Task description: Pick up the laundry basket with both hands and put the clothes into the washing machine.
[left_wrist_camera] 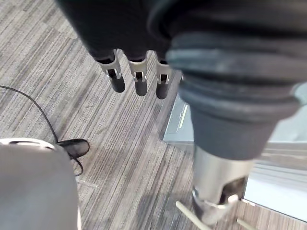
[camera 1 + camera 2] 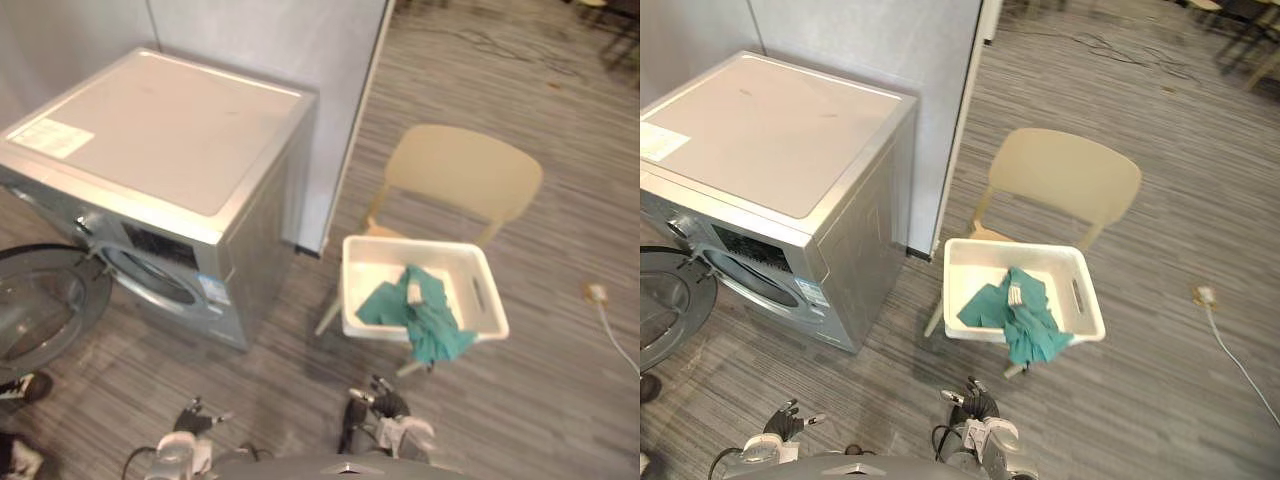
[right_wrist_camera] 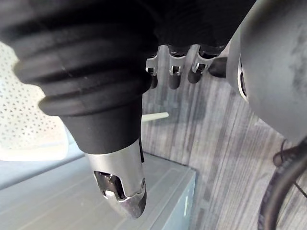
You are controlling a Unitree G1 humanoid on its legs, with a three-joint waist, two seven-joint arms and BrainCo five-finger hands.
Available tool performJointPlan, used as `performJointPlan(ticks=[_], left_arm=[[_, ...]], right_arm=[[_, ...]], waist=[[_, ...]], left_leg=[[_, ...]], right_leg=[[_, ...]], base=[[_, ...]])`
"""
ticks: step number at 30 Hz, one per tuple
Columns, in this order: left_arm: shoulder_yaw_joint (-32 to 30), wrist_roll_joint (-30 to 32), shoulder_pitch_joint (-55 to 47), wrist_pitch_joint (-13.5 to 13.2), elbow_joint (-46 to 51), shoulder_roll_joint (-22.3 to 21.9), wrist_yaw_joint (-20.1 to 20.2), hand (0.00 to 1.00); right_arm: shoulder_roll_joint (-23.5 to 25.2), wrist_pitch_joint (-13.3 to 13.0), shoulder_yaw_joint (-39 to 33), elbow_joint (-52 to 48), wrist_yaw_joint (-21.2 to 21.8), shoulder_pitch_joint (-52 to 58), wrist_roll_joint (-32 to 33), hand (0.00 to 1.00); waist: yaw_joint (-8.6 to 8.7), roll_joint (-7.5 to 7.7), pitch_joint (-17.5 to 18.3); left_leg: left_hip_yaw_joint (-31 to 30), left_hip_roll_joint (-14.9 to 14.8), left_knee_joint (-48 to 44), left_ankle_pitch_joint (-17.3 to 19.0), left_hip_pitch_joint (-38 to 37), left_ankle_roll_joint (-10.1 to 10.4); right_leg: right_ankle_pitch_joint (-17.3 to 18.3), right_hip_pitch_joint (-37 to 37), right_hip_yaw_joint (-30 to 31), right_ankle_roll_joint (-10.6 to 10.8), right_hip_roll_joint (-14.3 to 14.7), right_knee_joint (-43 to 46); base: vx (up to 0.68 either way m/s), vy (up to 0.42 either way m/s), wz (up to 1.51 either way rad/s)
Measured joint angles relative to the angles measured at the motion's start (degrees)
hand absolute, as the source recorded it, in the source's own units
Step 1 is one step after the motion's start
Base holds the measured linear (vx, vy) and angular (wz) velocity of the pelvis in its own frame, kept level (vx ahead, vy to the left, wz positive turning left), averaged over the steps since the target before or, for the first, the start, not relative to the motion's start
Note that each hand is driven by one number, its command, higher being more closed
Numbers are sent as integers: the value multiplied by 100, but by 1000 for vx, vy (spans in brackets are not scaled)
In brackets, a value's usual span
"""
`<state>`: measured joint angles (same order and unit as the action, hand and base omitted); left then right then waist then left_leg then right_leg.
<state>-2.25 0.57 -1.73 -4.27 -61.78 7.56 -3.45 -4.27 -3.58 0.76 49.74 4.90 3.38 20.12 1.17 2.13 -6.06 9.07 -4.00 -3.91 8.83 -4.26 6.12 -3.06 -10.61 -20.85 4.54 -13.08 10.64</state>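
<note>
A white laundry basket (image 2: pixel 375 265) rests on the seat of a beige chair (image 2: pixel 465 170). Teal clothes (image 2: pixel 420 310) lie bunched in it, one piece hanging over its near rim. To the left stands a silver washing machine (image 2: pixel 160 130) with its round door (image 2: pixel 40 300) swung open beside the drum opening (image 2: pixel 150 275). My left hand (image 2: pixel 190 420) and right hand (image 2: pixel 385 405) hang well above the floor, short of the basket and touching nothing. The left hand's fingers (image 1: pixel 136 79) and the right hand's fingers (image 3: pixel 172 72) are straight and hold nothing.
A grey partition wall (image 2: pixel 270 40) rises behind the machine and beside the chair. A white plug with its cable (image 2: pixel 597 293) lies on the striped floor at the right. A person's shoe (image 2: pixel 25 385) shows at the lower left, near the open door.
</note>
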Motion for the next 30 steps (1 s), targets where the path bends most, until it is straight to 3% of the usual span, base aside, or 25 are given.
performJointPlan(ticks=[2, 3, 6, 7, 8, 9, 11, 12, 13, 14, 16, 18, 21, 25, 30], left_arm=[[-8, 25, -30, -13, 34, -168, 15, 0], [-128, -1, -79, -10, 44, -276, 22, 0], [-178, -38, -64, -6, 113, -339, 23, 0], [-158, -59, -67, -16, 409, -447, 23, 0], [-138, -101, -77, -25, 494, -509, 24, 0], [-87, -174, -31, -58, 596, -536, 35, 0], [18, -200, -5, -78, 678, -544, 37, 0], [24, -204, 0, -79, 690, -575, 42, 0], [24, -202, -1, -75, 682, -591, 42, 0], [29, -200, -40, -70, 639, -604, 41, 0], [19, -147, 11, -43, 592, -436, 32, 0], [20, -133, 13, 9, 542, -303, 37, 0], [-91, 32, -105, 56, 430, -288, 45, 0], [-244, 81, -128, 31, 215, -151, 58, 0], [-250, 86, -145, -79, 0, -92, 193, 0]], right_arm=[[-105, -1, -201, -60, -16, -20, 43, 0], [-115, -9, -218, -162, -13, -40, 99, 0], [-108, -22, -153, -160, -13, -57, 186, 0], [-164, -1, -39, -136, -22, 11, 234, 0], [-192, -2, -14, -134, -20, 28, 246, 0], [-206, -5, -23, -141, -22, 22, 257, 0], [-203, -6, -41, -144, -28, -10, 259, 0], [-201, -6, -59, -152, -34, -38, 256, 0], [-202, -6, -76, -162, -35, -48, 255, 0], [-219, -5, -98, -192, -39, -50, 251, 0], [-115, 15, -83, -546, -33, 52, 229, 0], [89, 5, -108, -1624, -20, 542, 226, 0], [149, -15, -89, -2937, 165, 1060, 228, 0], [75, -134, -29, -4640, 561, 1749, 230, 0], [-626, -234, -72, -6593, 1212, 2847, 652, 0]], waist=[[-41, -328, -82], [-93, -496, -83], [-49, -502, -177], [-137, -436, -273], [-180, -425, -282], [-166, -409, -295], [-131, -402, -303], [-111, -427, -300], [-112, -447, -291], [-128, -507, -260], [-119, -287, -322], [-27, -106, -269], [-44, -83, -243], [44, -11, -156], [147, 142, 64]], left_leg=[[-115, -363, -148, 145, 25, 169], [-134, -633, -645, 134, 186, 266], [-150, -1057, -2523, 70, 838, 394], [-241, -1232, -3762, -33, 1329, 503], [-262, -1223, -4041, 56, 1468, 508], [-74, -1134, -3907, 307, 1721, 434], [191, -1025, -2783, 343, 1725, 351], [160, -898, -1735, 141, 1689, 247], [100, -832, -1248, -117, 1628, 234], [3, -745, -695, -1051, 1566, 135], [109, -605, -529, -1232, 1366, 22], [329, -343, 93, -1443, 1114, -90], [696, -146, 492, -1493, 767, -135], [1006, -124, 657, -1491, 562, -136], [1141, -103, 833, -1563, 508, -156]], right_leg=[[302, 87, -203, -153, 296, 85], [517, 183, -215, -215, 565, 64], [716, 672, -358, -335, 841, -71], [768, 968, -358, -451, 938, -149], [777, 1050, -343, -466, 944, -188], [766, 1195, -310, -462, 925, -315], [750, 1267, -302, -447, 894, -411], [744, 1278, -290, -435, 895, -440], [740, 1277, -275, -404, 907, -444], [764, 1298, -169, -284, 946, -477], [749, 1403, -17, -133, 815, -593], [703, 1309, 26, -6, 574, -603], [617, 1285, 342, 132, 424, -665], [508, 1245, 634, 183, 427, -749], [504, 1129, 765, 180, 442, -821]], base=[[275, -291, 38], [258, -300, -8], [276, -322, 9], [235, -240, -16], [294, -218, -31], [214, -79, -24], [222, -27, -20], [197, 37, -21], [203, 100, -36], [216, 141, -48], [197, 142, -35], [153, 168, -10], [95, 120, -47], [18, 43, -44], [-39, 6, -20]])
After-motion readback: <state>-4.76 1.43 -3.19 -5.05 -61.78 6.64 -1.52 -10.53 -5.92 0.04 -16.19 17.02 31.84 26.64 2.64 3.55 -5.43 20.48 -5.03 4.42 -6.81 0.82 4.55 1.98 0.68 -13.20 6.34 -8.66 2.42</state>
